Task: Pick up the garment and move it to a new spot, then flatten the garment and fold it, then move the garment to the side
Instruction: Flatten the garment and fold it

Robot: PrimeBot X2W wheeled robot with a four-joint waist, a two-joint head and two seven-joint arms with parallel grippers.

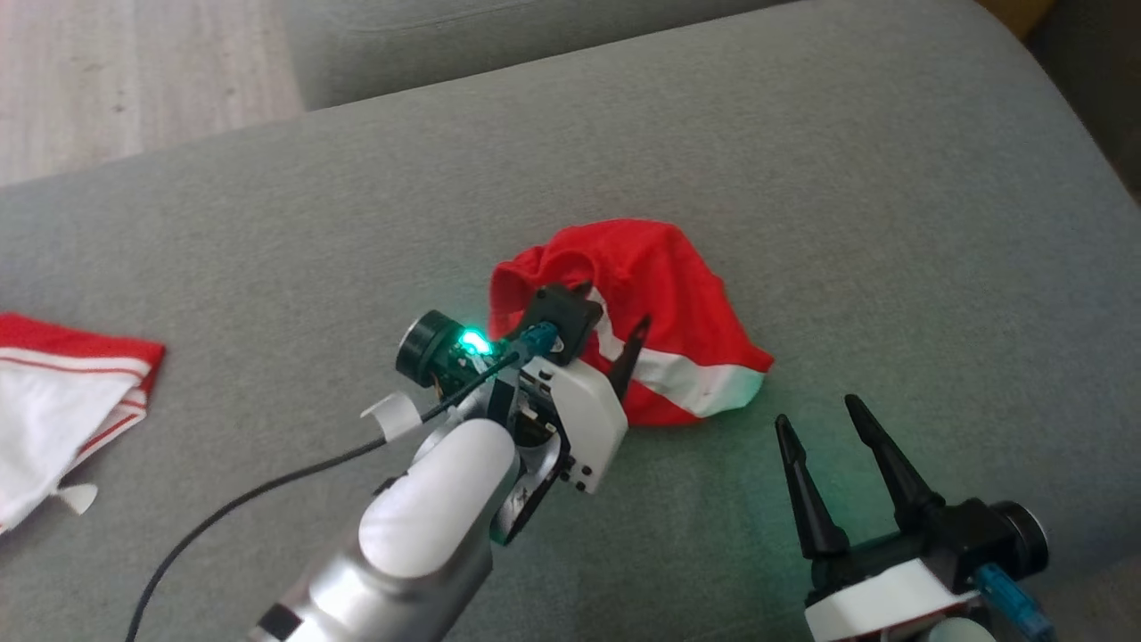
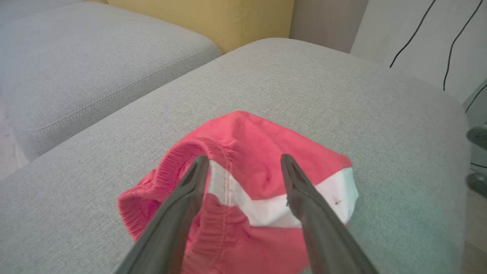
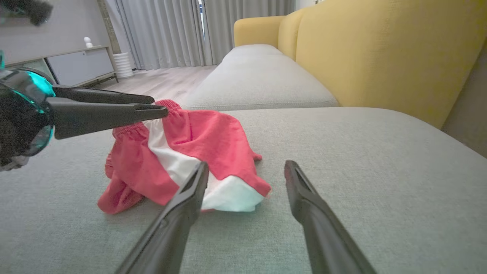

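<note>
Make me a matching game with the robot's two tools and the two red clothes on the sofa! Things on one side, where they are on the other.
Things:
1. left tool
2. right tool
3. crumpled red garment
4. red-and-white cloth

Places:
A. lying at the head view's far left edge
B. open, above bare grey cushion
C. open, right over the red heap
D. bunched up mid-cushion

Pairs: 1-C, 2-B, 3-D, 4-A
</note>
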